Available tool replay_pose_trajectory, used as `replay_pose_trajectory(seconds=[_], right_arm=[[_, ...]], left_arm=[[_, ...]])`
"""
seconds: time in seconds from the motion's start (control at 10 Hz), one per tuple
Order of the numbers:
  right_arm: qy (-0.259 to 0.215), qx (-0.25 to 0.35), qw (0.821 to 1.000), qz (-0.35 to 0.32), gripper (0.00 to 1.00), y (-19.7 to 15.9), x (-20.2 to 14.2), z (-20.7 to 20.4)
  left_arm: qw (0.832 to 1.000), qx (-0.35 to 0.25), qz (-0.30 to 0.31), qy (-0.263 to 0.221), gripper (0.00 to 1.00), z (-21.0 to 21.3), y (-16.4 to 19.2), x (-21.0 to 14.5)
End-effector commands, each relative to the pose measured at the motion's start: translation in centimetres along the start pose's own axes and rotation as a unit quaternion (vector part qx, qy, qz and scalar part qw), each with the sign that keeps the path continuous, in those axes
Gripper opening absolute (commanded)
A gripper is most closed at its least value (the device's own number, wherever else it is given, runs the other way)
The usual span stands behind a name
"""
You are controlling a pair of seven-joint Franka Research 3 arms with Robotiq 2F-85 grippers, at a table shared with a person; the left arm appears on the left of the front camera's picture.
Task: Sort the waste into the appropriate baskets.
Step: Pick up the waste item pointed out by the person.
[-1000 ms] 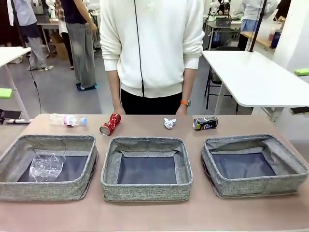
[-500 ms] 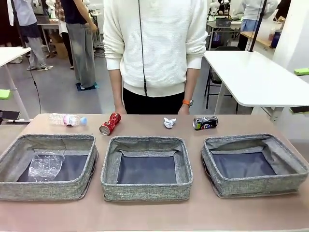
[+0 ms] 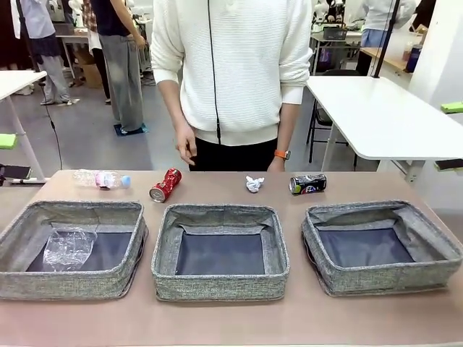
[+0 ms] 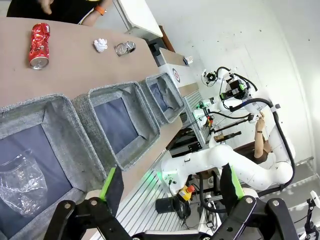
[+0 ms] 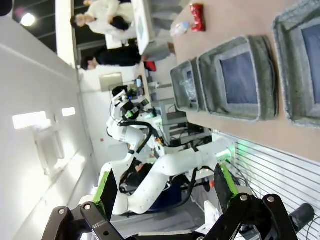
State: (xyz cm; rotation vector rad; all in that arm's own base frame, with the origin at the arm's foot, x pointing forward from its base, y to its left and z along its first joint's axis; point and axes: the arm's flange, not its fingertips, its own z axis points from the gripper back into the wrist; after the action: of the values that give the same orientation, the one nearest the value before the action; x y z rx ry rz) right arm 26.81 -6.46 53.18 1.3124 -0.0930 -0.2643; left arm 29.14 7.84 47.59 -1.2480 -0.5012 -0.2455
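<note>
Left end effector [image 4: 171, 186] and right end effector [image 5: 166, 192] are each seen with the green pads spread wide and nothing between them, well apart from the waste. Taking 12 o'clock as the person's side of the desk [image 3: 217, 318], three baskets are set in a row along its near half. One crumpled clear plastic bag is already lodged in the left basket [image 3: 72, 283], while the middle basket [image 3: 217, 288] and right basket [image 3: 376, 280] are bare, so the sorting is judged barely begun. Four pieces are left on the desk at 12 o'clock of the baskets: a blue-capped bottle [image 3: 102, 179], a crushed red can [image 3: 165, 185], a paper wad [image 3: 254, 184] and a dark can [image 3: 307, 183]. The bottle is laid on its side along the 9-to-3 line, cap toward 3 o'clock. The red can's long axis is run from 1 to 7 o'clock, its silver top turned toward 7. The dark can is laid nearly 9-to-3, its top faced toward 9 o'clock. The person's hand [image 3: 187, 152] is held above the desk's far edge, touching nothing.
</note>
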Motion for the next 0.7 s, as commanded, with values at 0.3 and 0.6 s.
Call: replay_pose_trajectory(seconds=[0.3, 0.6], right_arm=[[-0.004, 0.008, 1.0, 0.013, 1.0, 0.29, 0.21, -0.04], [-0.004, 0.008, 1.0, 0.013, 1.0, 0.29, 0.21, -0.04]], left_arm=[[1.0, -0.004, -0.008, 0.001, 1.0, 0.36, -0.09, -0.29], [1.0, 0.0, 0.0, 0.0, 1.0, 0.0, 0.0, 0.0]])
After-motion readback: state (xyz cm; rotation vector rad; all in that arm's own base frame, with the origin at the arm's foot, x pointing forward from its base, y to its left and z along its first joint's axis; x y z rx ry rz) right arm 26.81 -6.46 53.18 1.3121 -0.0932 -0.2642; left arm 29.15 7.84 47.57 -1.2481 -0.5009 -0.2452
